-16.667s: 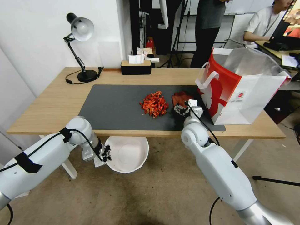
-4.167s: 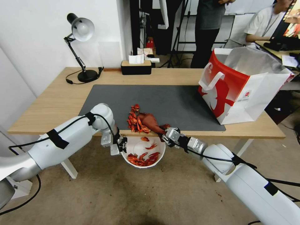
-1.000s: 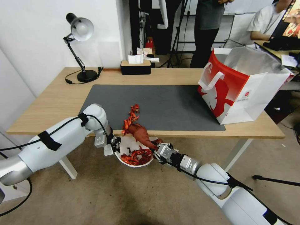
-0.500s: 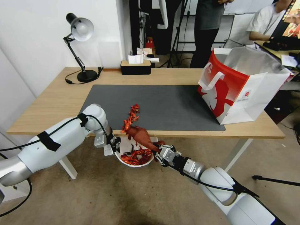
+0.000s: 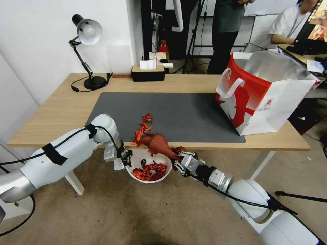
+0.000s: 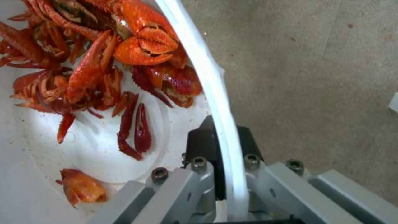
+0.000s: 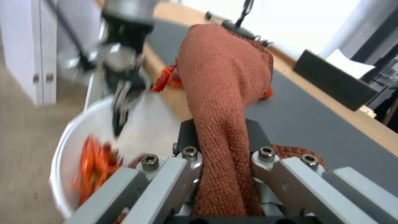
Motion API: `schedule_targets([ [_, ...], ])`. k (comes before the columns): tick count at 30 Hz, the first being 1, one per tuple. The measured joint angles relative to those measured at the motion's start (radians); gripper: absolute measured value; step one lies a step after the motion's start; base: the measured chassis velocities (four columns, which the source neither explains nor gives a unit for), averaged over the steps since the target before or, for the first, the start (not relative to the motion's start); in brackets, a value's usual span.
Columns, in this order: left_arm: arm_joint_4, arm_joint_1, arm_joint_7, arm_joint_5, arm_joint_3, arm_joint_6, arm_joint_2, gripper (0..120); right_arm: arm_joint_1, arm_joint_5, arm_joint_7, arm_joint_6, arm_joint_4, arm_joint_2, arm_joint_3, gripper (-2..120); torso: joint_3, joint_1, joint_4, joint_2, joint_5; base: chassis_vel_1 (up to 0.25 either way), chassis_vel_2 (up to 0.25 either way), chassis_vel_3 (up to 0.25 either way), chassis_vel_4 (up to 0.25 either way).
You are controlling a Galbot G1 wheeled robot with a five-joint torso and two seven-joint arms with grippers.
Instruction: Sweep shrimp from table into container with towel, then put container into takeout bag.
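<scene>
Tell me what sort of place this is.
Probably a lab or studio set up as an office: a wooden table with a desk lamp, tripod legs behind, bare concrete floor.

Head camera looks forward and down over the table (image 5: 61, 112); both wrist cameras sit close behind their fingers, all three sharing the container (image 5: 162, 176) (image 6: 215, 93) (image 7: 62, 146).

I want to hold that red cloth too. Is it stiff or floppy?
Probably floppy: the small rust-red knitted towel bends over and droops from the right hand. Likely light, since one pinch holds it. Its rough weave looks grippy, not slippery.
</scene>
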Motion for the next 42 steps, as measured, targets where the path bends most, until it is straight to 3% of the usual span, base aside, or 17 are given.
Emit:
schedule_targets([
  [15,0.008,0.003,-0.003,0.01,0.001,-0.014,-0.024,0,0.016,0.249,0.04,0.065,-0.021,0.03,0.01,7,0.0,0.0,-0.0001,0.0,0.0,0.0,0.0,0.0,0.0],
  [24,0.029,0.004,-0.004,0.014,0.003,-0.026,-0.041,0,0.124,0.373,0.105,0.109,-0.109,0.078,-0.037,7,0.0,0.0,0.0001,0.0,-0.0001,0.0,0.0,0.0,0.0],
  [37,0.054,0.012,-0.004,0.014,-0.02,-0.034,-0.018,0,0.462,0.402,0.151,0.139,-0.448,0.136,-0.181,7,0.0,0.0,0.0003,0.0,-0.0002,0.0,0.0,0.0,0.0],
  [39,0.054,0.016,-0.004,0.014,-0.028,-0.034,-0.011,0,0.58,0.395,0.143,0.125,-0.59,0.156,-0.237,7,0.0,0.0,0.0,0.0,0.0,0.0,0.0,0.0,0.0],
  [42,0.051,0.022,-0.005,0.022,-0.037,-0.034,-0.006,0,0.662,0.39,0.137,0.121,-0.684,0.176,-0.28,7,0.0,0.0,0.0002,0.0,-0.0002,0.0,0.0,0.0,0.0],
])
